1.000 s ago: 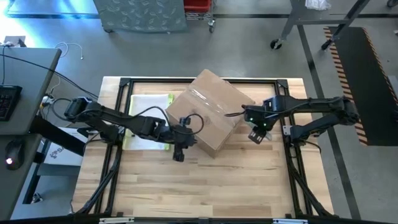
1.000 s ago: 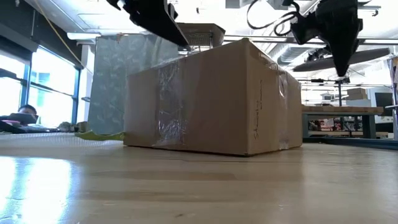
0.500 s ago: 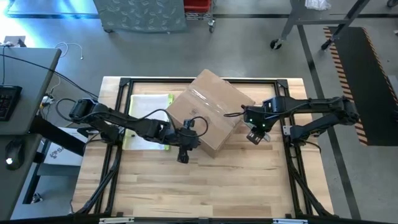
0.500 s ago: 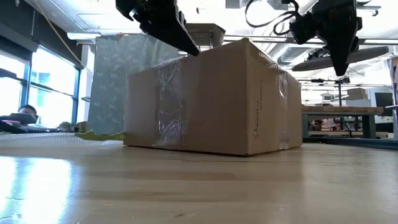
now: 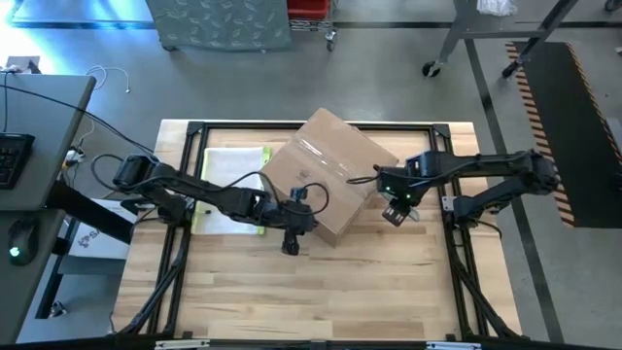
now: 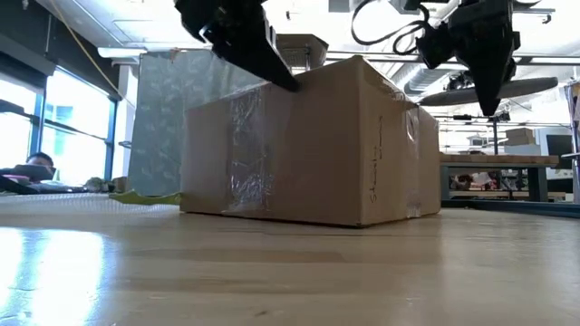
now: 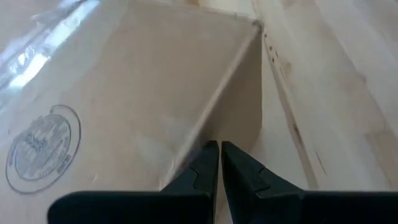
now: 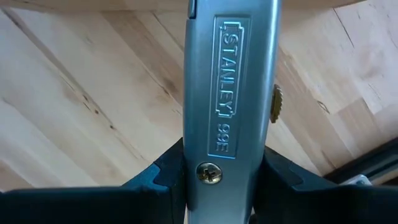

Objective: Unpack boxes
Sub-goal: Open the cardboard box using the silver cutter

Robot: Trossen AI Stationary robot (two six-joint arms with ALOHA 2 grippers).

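We see the left hand closed empty at the carton's near corner, the right hand gripping a utility knife.

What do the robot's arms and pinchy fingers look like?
Both arms are black and jointed, with thin black cables looping near the wrists. The left gripper has two slim, dark, pointed fingers. The right gripper has chunkier dark fingers, and a small green light glows on its wrist.
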